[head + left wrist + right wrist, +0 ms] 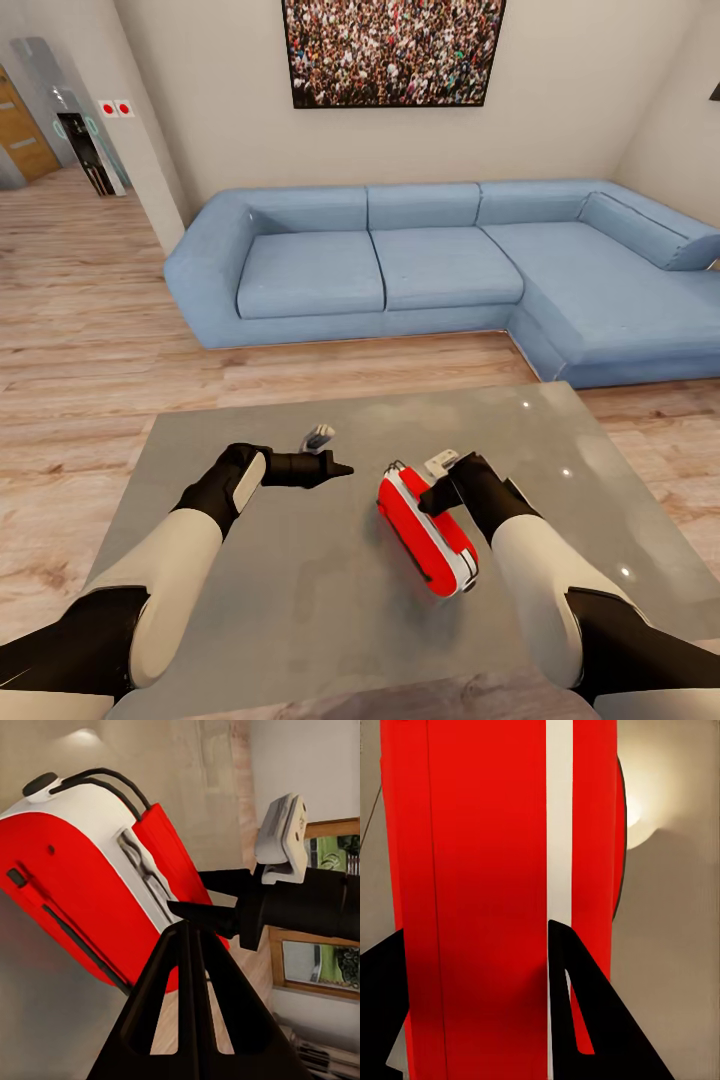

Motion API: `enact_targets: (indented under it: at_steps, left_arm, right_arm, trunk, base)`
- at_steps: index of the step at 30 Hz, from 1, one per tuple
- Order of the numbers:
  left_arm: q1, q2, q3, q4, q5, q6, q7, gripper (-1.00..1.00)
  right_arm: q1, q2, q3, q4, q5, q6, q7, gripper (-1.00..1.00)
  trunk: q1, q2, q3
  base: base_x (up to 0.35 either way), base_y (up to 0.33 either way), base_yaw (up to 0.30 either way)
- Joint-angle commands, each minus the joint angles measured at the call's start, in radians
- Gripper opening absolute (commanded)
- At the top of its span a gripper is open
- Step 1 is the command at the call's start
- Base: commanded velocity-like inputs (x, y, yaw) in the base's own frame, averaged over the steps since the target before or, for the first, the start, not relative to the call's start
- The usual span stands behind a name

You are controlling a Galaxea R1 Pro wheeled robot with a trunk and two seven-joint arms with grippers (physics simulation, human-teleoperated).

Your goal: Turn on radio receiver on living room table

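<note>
While right gripper (437, 487) clamps glossy red radio receiver (425, 533), left gripper (335, 468) closed, empty.

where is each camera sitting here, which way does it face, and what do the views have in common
Head view: on the robot's head, facing forward and down over the table toward the blue sofa; both arms show, left gripper and right gripper.
Left wrist view: on the left arm, looking along its closed fingers at the radio receiver and the right arm.
Right wrist view: on the right arm, close against the radio; dark fingers on either side of it.
Shared: the red radio appears in all three.
</note>
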Motion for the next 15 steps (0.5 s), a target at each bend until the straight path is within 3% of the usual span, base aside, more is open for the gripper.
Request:
enact_targets:
  at_steps: [1, 6, 7, 15]
  left_arm:
    - [0.000, 0.000, 0.000, 0.001, 0.000, 0.000, 0.000, -1.00]
    - [0.000, 0.000, 0.001, 0.001, 0.000, 0.000, 0.000, -1.00]
    - [0.000, 0.000, 0.000, 0.001, 0.000, 0.000, 0.000, -1.00]
    - [0.000, 0.000, 0.001, 0.001, 0.000, 0.000, 0.000, -1.00]
  right_arm:
    - [0.001, 0.000, -0.001, 0.003, -0.010, -0.003, 0.000, -1.00]
    - [0.001, -0.001, 0.000, 0.005, -0.010, -0.006, 0.000, -1.00]
    - [0.001, -0.001, 0.000, 0.005, -0.010, -0.006, 0.000, 1.00]
    - [0.001, -0.001, 0.001, 0.006, -0.010, -0.007, 0.000, 1.00]
  trunk:
    - [0.000, 0.000, 0.000]
    - [0.000, 0.000, 0.000]
    - [0.000, 0.000, 0.000]
    - [0.000, 0.000, 0.000]
  base:
    - [0.000, 0.000, 0.000]
    - [0.000, 0.000, 0.000]
    - [0.000, 0.000, 0.000]
    - [0.000, 0.000, 0.000]
